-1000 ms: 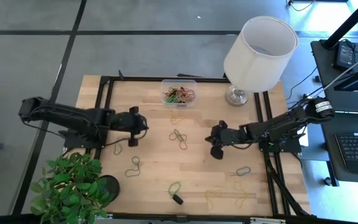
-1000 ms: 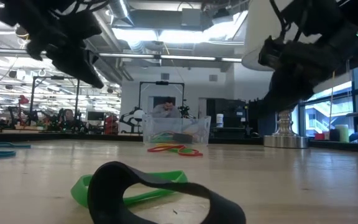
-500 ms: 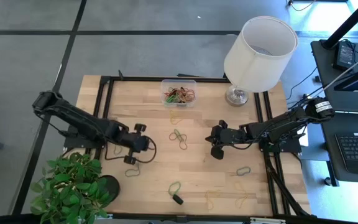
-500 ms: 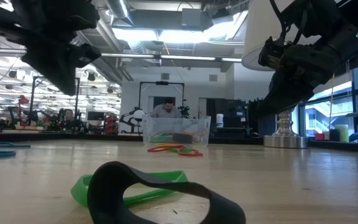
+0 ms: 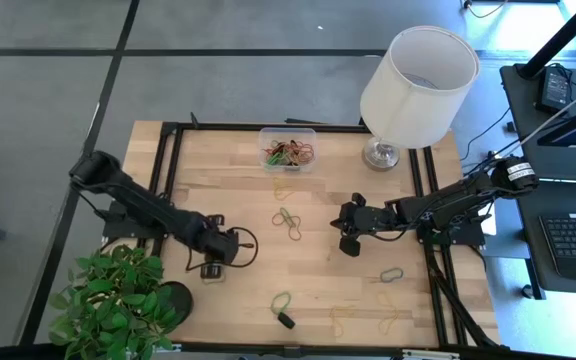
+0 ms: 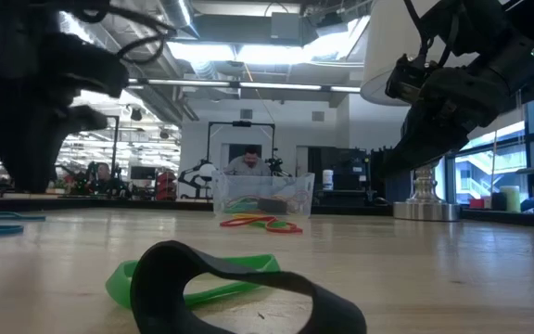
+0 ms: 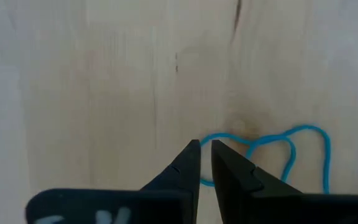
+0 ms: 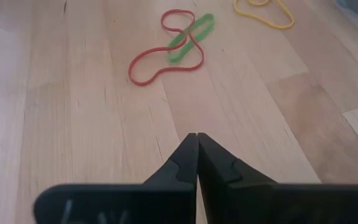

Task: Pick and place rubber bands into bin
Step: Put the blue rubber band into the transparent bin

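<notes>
My left gripper (image 7: 205,147) points down over the wooden table at the near left (image 5: 214,264), its fingertips a narrow gap apart with nothing between them. A blue rubber band (image 7: 291,148) lies flat beside the fingers, partly hidden behind them. My right gripper (image 8: 196,135) hangs shut over the table's middle right (image 5: 347,243), holding nothing. Red and green rubber bands (image 8: 174,46) lie crossed ahead of it. The clear bin (image 5: 288,150) stands at the far edge with several bands inside.
A white lamp (image 5: 418,80) stands at the far right and a potted plant (image 5: 108,300) at the near left corner. Loose bands lie about: a green and black pair (image 5: 283,310) near the front edge, a grey one (image 5: 391,273), and yellow ones (image 5: 343,320).
My left gripper has swung toward the table's near edge and a little to the left, has sunk, and has tipped from slanting forward to pointing almost straight down over the blue band.
</notes>
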`<action>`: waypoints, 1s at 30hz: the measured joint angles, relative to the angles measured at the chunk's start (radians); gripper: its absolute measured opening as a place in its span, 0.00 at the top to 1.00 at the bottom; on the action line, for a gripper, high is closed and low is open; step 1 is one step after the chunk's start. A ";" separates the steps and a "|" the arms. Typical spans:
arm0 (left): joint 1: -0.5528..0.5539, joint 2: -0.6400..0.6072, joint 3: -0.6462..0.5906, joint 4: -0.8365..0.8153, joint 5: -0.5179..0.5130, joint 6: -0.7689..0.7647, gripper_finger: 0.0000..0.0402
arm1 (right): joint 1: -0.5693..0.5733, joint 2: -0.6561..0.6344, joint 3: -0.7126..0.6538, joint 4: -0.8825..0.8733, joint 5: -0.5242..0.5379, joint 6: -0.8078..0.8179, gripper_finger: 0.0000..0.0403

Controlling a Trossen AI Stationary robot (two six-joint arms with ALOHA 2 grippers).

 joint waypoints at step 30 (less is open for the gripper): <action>-0.030 0.130 0.070 -0.095 -0.032 -0.001 0.99 | 0.000 0.000 0.000 0.002 0.000 0.003 0.98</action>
